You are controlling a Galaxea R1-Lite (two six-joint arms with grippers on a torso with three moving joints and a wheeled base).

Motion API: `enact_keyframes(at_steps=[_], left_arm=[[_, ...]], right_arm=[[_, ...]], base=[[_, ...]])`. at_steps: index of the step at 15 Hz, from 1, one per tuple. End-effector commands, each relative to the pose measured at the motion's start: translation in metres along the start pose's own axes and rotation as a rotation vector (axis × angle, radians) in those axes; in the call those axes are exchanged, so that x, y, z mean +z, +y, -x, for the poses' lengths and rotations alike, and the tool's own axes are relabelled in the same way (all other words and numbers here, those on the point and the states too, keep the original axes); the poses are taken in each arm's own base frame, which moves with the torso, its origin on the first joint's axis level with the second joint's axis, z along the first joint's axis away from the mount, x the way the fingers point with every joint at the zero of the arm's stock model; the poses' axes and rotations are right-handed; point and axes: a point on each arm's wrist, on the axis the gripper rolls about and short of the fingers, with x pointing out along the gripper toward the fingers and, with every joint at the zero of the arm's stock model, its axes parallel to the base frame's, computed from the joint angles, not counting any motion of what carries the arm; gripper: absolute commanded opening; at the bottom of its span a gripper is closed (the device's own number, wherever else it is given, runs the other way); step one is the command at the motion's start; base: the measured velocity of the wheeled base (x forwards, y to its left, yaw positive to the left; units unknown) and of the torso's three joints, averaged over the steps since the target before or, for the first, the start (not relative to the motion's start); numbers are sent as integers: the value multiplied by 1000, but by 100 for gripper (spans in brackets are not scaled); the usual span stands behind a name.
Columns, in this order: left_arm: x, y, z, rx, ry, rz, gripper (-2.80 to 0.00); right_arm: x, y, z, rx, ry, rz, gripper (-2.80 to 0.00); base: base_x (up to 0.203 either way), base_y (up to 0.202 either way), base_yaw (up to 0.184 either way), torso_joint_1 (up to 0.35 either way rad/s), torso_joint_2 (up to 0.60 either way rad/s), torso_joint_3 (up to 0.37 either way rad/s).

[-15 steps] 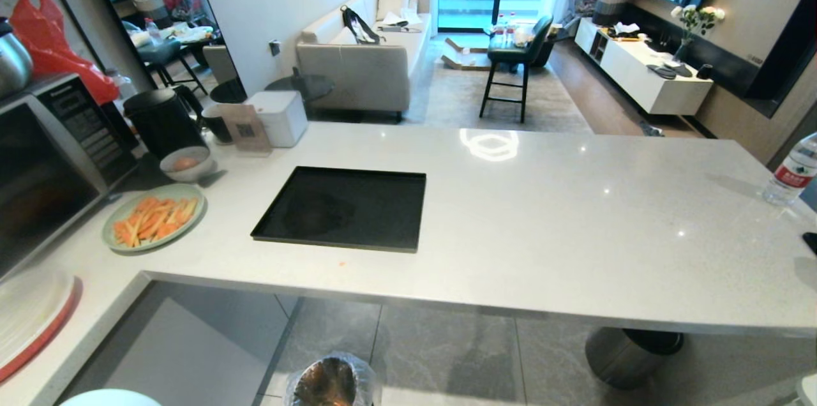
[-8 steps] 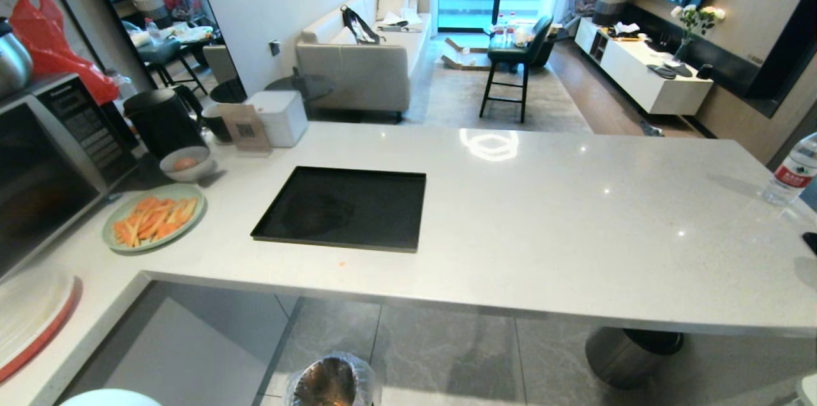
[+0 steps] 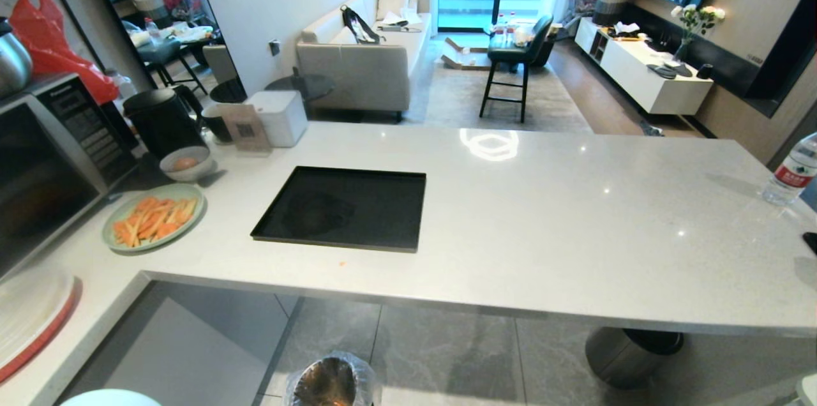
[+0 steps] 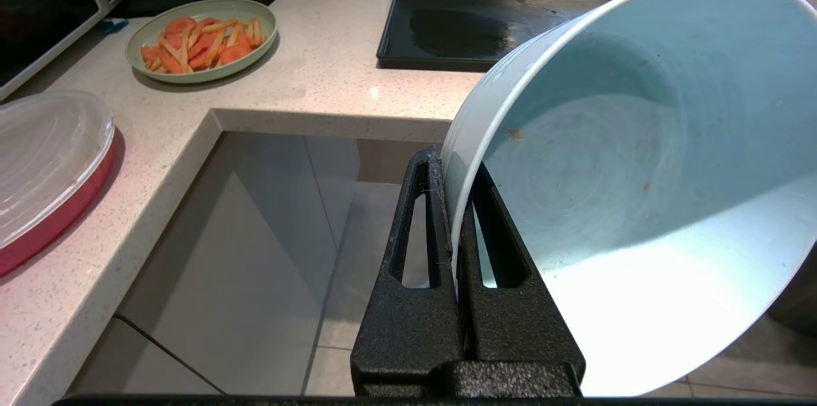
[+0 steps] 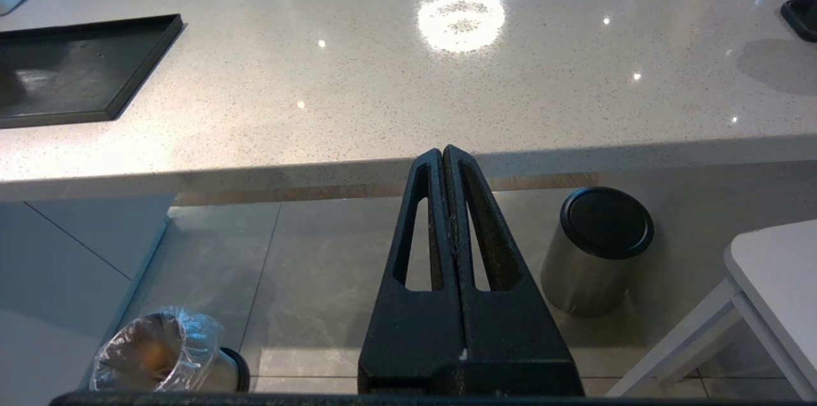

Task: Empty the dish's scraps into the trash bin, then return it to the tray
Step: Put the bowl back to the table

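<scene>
My left gripper (image 4: 454, 166) is shut on the rim of the dish (image 4: 638, 170), a pale blue-white bowl tilted on its side in front of the counter edge. Inside it are only a few tiny orange specks. The dish's rim peeks in at the bottom left of the head view (image 3: 108, 398). The trash bin (image 3: 329, 383), shiny metal with a clear liner, stands on the floor below; something orange shows inside it (image 5: 153, 355). The black tray (image 3: 344, 208) lies bare on the counter. My right gripper (image 5: 443, 150) is shut on nothing, in front of the counter edge.
A green plate of carrot strips (image 3: 153, 218), a grey bowl (image 3: 186, 163), a microwave (image 3: 44, 163) and a red lidded dish (image 3: 25, 323) line the counter's left side. A silver metal bin with a black top (image 5: 597, 249) stands under the counter. A water bottle (image 3: 791, 170) is far right.
</scene>
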Motion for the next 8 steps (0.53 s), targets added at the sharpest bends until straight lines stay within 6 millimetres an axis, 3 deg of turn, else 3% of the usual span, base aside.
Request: enact_keyframes(at_steps=[1, 8], left_arm=[[0, 0, 0, 2, -1, 1, -280], [0, 0, 0, 0, 0, 0, -280]], right_arm=[[0, 0, 0, -1, -1, -1, -280], [0, 0, 0, 0, -1, -1, -280]], base=[[0, 0, 0, 0, 0, 0], [0, 0, 0, 0, 0, 0]])
